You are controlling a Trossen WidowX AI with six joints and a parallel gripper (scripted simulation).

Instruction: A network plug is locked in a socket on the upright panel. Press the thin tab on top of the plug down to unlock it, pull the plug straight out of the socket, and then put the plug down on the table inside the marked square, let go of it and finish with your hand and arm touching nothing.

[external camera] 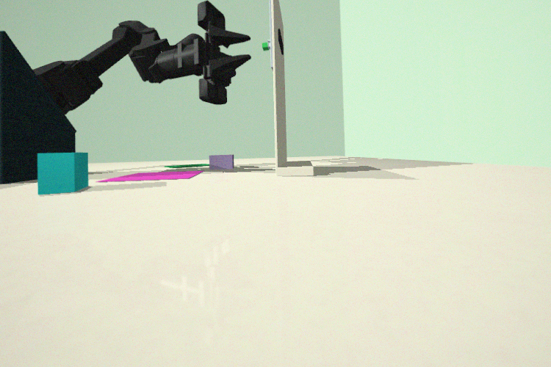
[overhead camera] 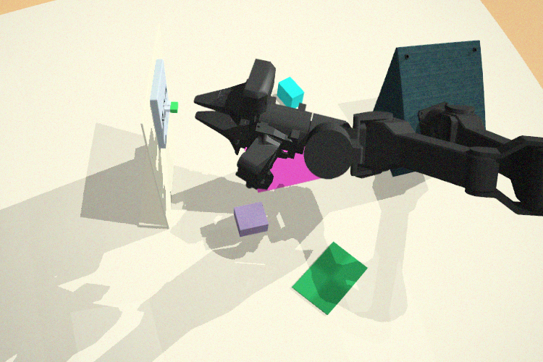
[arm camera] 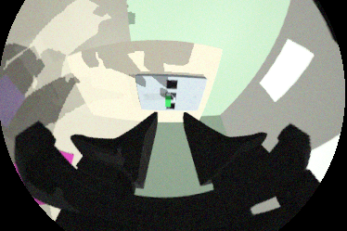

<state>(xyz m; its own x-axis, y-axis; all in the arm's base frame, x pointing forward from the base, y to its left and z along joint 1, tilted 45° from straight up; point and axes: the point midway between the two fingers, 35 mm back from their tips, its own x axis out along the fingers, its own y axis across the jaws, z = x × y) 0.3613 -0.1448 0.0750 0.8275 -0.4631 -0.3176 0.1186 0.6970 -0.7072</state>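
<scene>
A small green plug point(overhead camera: 174, 106) point(external camera: 264, 46) point(arm camera: 169, 104) sticks out of the socket in the pale faceplate point(overhead camera: 158, 77) point(arm camera: 191, 92) on the upright cream panel point(external camera: 278, 110). My gripper point(overhead camera: 195, 106) point(external camera: 249, 48) point(arm camera: 170, 115) is open and empty. It points level at the plug, a short gap away from it, with one finger above the plug's height and one below. A magenta square point(overhead camera: 289, 171) point(external camera: 151, 175) lies flat on the table under my wrist. A green square point(overhead camera: 329, 277) point(external camera: 186, 165) lies nearer the front.
A purple block point(overhead camera: 250, 219) point(external camera: 220, 161) lies between the two squares. A cyan cube point(overhead camera: 289, 92) point(external camera: 62, 172) stands behind my wrist. The dark teal arm mount point(overhead camera: 434, 72) point(external camera: 23, 133) stands at the right of the table.
</scene>
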